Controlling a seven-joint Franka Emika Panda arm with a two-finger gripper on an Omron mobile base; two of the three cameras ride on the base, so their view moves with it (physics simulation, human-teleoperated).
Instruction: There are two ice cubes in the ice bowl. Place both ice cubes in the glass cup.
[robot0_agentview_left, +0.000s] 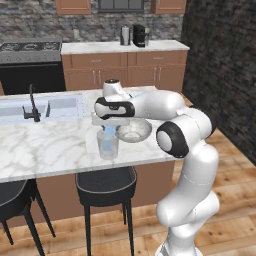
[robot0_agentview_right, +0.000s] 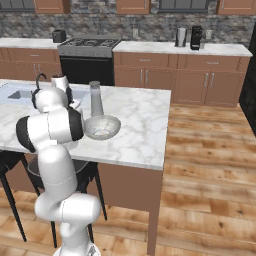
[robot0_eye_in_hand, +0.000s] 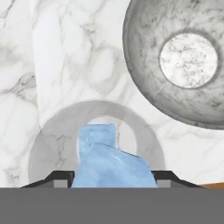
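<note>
**Currently: ice held above the cup, release pending**

Risk first. The gripper (robot0_eye_in_hand: 113, 177) hangs directly over the glass cup (robot0_agentview_left: 107, 144), whose round mouth lies below it in the hand view. The mouth is narrow against the ice it must take. If the jaws part while the hand is off centre, or while it is tilted, the ice could strike the rim and skid away across the marble counter (robot0_agentview_left: 45, 150), possibly off its near edge. A drop from too high could also make the ice bounce out or jolt the light cup.

Pincer. The jaws are parted and pinch pale-blue ice cubes (robot0_eye_in_hand: 109, 157) between the two dark fingertips (robot0_eye_in_hand: 59, 178). The blue mass reads as two overlapping blocks; whether the second is gripped too or already lies in the cup beneath cannot be told. In the left base view a blue block sits just under the hand, at the cup's mouth.

Positions. The cup stands on the counter near its front edge, just left of the ice bowl (robot0_agentview_left: 134, 130). The bowl holds no ice. By judgement, the job is close to its last release.
</note>
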